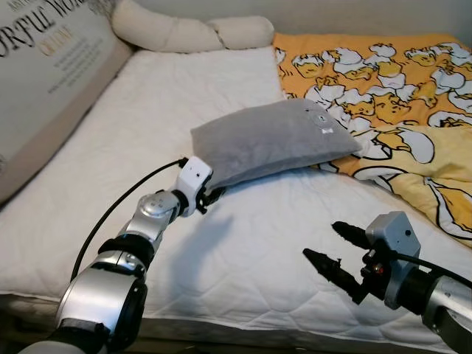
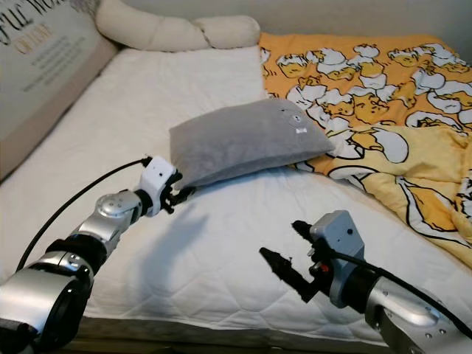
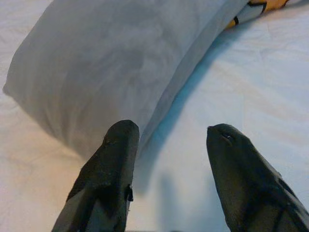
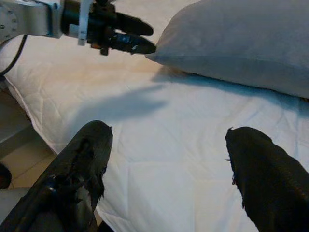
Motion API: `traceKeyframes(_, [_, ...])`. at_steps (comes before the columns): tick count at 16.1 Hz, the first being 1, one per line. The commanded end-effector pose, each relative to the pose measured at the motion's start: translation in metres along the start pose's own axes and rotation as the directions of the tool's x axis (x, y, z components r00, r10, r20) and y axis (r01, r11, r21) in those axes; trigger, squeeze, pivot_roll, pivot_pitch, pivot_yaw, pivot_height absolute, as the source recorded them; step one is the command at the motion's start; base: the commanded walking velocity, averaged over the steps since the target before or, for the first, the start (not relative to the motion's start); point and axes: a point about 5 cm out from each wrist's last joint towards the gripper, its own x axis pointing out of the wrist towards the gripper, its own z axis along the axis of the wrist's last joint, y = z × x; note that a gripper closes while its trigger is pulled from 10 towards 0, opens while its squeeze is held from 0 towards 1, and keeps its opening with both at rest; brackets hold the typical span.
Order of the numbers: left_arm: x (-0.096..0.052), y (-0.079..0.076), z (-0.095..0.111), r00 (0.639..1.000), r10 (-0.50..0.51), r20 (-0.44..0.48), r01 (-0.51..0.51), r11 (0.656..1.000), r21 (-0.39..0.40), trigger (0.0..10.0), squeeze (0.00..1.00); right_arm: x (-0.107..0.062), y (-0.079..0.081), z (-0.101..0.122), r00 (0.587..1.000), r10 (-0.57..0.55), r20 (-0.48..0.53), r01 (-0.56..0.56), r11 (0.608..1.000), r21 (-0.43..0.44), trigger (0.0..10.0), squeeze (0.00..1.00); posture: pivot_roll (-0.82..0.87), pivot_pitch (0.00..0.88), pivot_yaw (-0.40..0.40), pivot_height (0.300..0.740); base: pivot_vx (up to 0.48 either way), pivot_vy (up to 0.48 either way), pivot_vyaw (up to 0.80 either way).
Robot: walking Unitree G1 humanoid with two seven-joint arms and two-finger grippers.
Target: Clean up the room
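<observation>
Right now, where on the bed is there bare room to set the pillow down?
Bare mattress runs between the big cushion, the bolster and the duck blanket. Another bare patch lies below the pillow, between left gripper and right gripper. The blanket side is crowded.

White quilted mattress cover spreading across most of view, lying flat. Cream knotted bolster lying along far edge at 12 o'clock, touching mattress cover. Large grey-beige cushion with printed lettering leaning at 10 o'clock along mattress side. Orange blanket with white duck print lying rumpled from 1 to 4 o'clock, folds bunching at 3 o'clock. Pale wall showing behind blanket at 1 o'clock.
</observation>
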Motion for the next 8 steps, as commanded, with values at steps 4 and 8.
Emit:
traceKeyframes(4, [0.002, 0.004, 0.001, 0.998, 0.060, -0.031, -0.061, 0.998, -0.025, 10.0, 1.00, -0.008, 0.006, 0.006, 1.000, -0.022, -0.010, 0.022, 1.000, 0.019, 10.0, 0.00, -0.30, 0.152, 0.051, 0.740, 0.000, 0.000, 0.00])
traceKeyframes(8, [0.001, 0.010, -0.004, 0.985, 0.158, -0.075, -0.160, 0.987, -0.018, 10.0, 1.00, -0.018, 0.006, 0.007, 0.997, -0.067, -0.026, 0.068, 0.997, 0.024, 10.0, 0.00, -0.32, 0.198, 0.055, 0.740, 0.000, 0.000, 0.00])
